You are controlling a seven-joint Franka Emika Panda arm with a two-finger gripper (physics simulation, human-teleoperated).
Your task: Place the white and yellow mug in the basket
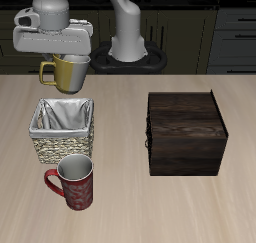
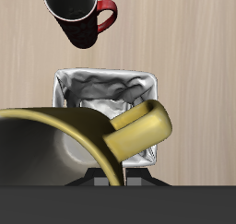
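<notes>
My gripper (image 1: 60, 59) is shut on the white and yellow mug (image 1: 66, 73) and holds it in the air, just behind and above the basket (image 1: 62, 130). The mug has an olive-yellow outside and handle; in the wrist view it (image 2: 64, 145) fills the foreground with its handle (image 2: 143, 128) sticking out. The basket is tan wicker with a grey-white cloth lining, and it lies below the mug in the wrist view (image 2: 106, 89). My fingertips show at the mug's rim.
A dark red patterned mug (image 1: 71, 181) stands in front of the basket, near the table's front edge; it also shows in the wrist view (image 2: 78, 13). A dark brown wooden box (image 1: 185, 133) stands beside the basket.
</notes>
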